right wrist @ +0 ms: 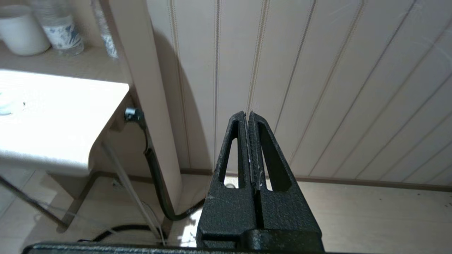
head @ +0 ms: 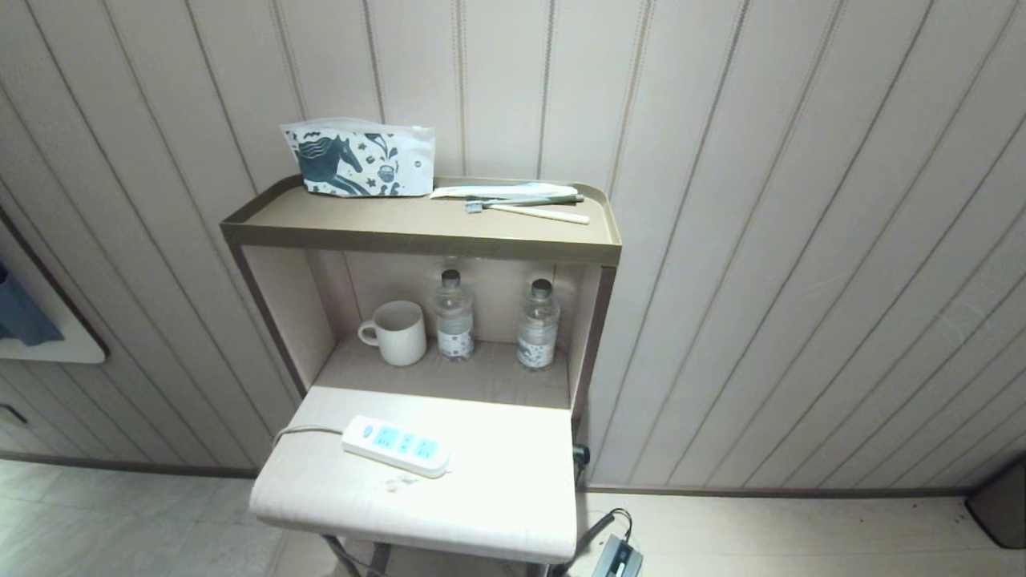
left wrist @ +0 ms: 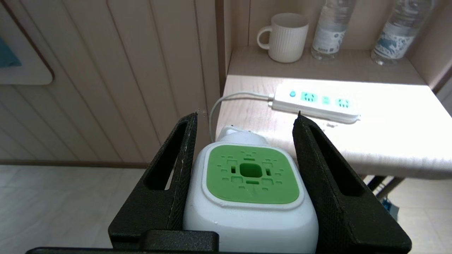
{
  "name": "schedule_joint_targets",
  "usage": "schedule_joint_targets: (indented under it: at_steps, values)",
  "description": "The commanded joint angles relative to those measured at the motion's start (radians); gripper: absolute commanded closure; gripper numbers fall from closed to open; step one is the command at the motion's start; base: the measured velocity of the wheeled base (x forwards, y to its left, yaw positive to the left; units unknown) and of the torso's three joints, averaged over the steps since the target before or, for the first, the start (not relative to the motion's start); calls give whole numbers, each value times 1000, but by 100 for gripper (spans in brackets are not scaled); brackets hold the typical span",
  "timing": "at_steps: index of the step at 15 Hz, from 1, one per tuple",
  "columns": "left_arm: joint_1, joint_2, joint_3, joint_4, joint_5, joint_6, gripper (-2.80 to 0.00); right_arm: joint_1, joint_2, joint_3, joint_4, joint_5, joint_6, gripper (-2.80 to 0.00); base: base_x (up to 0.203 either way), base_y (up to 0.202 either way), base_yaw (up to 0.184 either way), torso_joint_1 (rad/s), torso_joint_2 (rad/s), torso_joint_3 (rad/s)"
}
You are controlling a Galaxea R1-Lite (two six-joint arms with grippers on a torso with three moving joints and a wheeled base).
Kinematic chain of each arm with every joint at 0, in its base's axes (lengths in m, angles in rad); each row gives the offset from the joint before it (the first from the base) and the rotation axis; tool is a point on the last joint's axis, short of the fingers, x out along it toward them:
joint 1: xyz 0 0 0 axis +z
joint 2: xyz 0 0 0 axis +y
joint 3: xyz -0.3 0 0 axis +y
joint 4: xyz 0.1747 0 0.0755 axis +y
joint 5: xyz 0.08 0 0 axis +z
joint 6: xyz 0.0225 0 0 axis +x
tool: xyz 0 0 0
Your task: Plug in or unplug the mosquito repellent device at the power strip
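So the plugging-in has barely begun, judging by the layout; the table (head: 497,513) carries the power strip (head: 396,445) with all of its sockets bare (cord trailing off the table's left edge), and nothing is plugged in; the mosquito repellent device (left wrist: 251,190) sits pinched in the left gripper (left wrist: 245,118), near the table's front edge and short of the strip; carrying it over, lining it up and pressing it in remain; the right gripper (right wrist: 248,114), pressed together and empty, is parked beside the table.
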Motion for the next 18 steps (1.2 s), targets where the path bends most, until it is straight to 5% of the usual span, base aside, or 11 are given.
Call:
schedule_joint_targets:
  at_steps: [1, 5, 18]
  values:
    - [0, 0, 0, 0, 0, -1, 0, 0, 2, 0, -1, 0, 0, 0, 202, 0, -1, 2, 4, 2]
    - [0, 0, 0, 0, 0, -4, 0, 0, 2, 0, 0, 0, 0, 0, 145, 0, 1, 7, 6, 3]
    - [0, 0, 0, 0, 0, -4, 0, -1, 5, 0, 1, 2, 1, 0, 0, 0, 0, -77, 168, 89]
